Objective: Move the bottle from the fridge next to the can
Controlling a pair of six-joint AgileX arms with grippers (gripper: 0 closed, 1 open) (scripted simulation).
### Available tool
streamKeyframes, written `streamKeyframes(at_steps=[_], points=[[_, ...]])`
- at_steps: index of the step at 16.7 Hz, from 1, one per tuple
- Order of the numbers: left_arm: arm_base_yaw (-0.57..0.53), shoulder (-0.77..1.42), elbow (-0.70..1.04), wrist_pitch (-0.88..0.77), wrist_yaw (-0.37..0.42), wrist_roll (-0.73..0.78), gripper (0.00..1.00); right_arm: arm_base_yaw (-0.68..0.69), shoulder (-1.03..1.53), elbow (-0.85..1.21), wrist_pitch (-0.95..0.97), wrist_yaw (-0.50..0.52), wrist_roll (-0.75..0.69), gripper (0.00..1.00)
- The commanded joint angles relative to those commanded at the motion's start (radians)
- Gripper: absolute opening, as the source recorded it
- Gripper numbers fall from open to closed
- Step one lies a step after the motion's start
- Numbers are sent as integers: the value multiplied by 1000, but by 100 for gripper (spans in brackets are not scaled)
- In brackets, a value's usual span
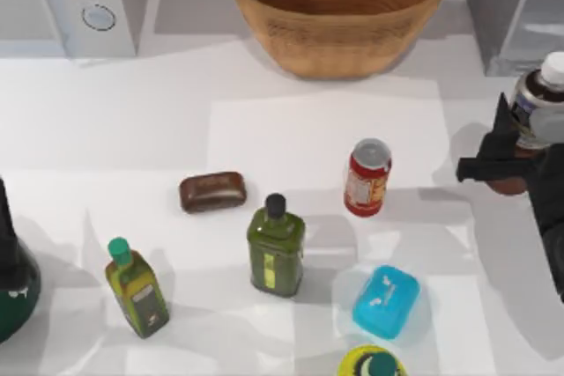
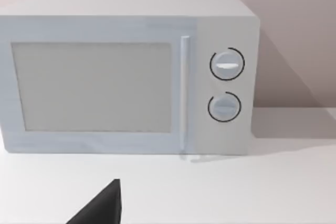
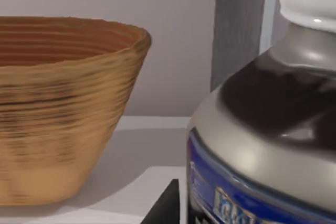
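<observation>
Reddish-brown bottle (image 1: 539,110) stands clamped in the right gripper (image 1: 504,163), right of the can (image 1: 367,177).

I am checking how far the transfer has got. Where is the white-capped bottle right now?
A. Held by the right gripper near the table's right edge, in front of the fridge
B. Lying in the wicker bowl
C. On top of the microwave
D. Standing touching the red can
A: the bottle is upright in the right gripper at the right edge, just in front of the fridge, well apart from the can.
</observation>
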Motion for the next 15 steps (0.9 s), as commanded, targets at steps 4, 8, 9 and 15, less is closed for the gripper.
streamKeyframes(at_steps=[4, 8, 9, 15], points=[[0, 0, 0, 0, 0, 0, 100, 0, 0, 0, 0, 0, 0, 60], [0, 0, 0, 0, 0, 0, 100, 0, 0, 0, 0, 0, 0, 90], [0, 0, 0, 0, 0, 0, 100, 0, 0, 0, 0, 0, 0, 98], [0, 0, 0, 0, 0, 0, 100, 0, 0, 0, 0, 0, 0, 100]])
